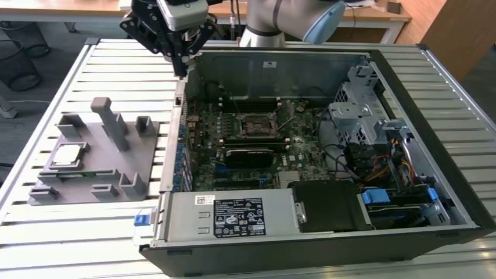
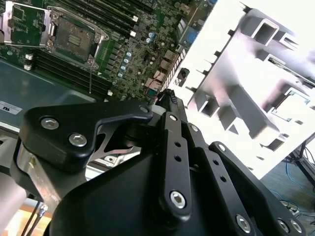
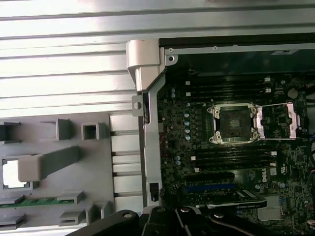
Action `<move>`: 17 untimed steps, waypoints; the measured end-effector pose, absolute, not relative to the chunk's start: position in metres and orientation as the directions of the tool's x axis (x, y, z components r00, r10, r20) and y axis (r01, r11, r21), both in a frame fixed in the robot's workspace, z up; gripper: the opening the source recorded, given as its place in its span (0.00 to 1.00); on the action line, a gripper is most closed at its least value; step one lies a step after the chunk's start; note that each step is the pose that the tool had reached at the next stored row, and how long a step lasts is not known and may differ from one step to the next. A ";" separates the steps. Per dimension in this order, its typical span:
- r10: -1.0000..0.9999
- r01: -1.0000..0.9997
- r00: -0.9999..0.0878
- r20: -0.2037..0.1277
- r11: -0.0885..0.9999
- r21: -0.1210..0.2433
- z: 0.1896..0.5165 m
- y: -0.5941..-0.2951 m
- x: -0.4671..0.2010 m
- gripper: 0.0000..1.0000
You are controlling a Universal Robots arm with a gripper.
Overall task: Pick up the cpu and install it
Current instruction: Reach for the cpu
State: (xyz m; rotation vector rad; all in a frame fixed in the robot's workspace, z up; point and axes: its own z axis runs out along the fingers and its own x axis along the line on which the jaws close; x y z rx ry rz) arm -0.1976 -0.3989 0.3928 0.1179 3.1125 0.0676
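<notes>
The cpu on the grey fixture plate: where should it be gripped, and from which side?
Probably by two opposite thin edges of the cpu, coming straight down from above: it lies flat on the fixture plate, and the tall post beside it crowds sideways approaches.

place: robotics lab or test workshop | bench: slatted aluminium table (image 1: 46, 232) | work: opened computer case (image 1: 310, 251) with bare motherboard (image 1: 232, 125), grey fixture plate (image 1: 101, 170) at its 9 o'clock | robot arm (image 1: 279, 20) rising at 12 o'clock | backdrop: wooden desk (image 1: 364, 11) at 12 o'clock, mesh bins (image 1: 15, 67) at 10 o'clock
</notes>
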 end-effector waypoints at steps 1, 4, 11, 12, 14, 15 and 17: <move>0.076 0.075 -0.997 -0.024 0.996 0.044 0.393 -0.399 -0.198 0.11; 0.076 0.075 -0.997 -0.024 0.996 0.044 0.393 -0.399 -0.202 0.11; 0.076 0.075 -0.997 -0.024 0.996 0.044 0.393 -0.399 -0.208 0.11; 0.076 0.075 -0.997 -0.024 0.996 0.044 0.393 -0.399 -0.209 0.11; 0.076 0.075 -0.997 -0.024 0.996 0.044 0.393 -0.399 -0.211 0.11; 0.076 0.075 -0.997 -0.024 0.996 0.044 0.393 -0.399 -0.212 0.11; 0.076 0.075 -0.997 -0.024 0.996 0.044 0.393 -0.399 -0.216 0.11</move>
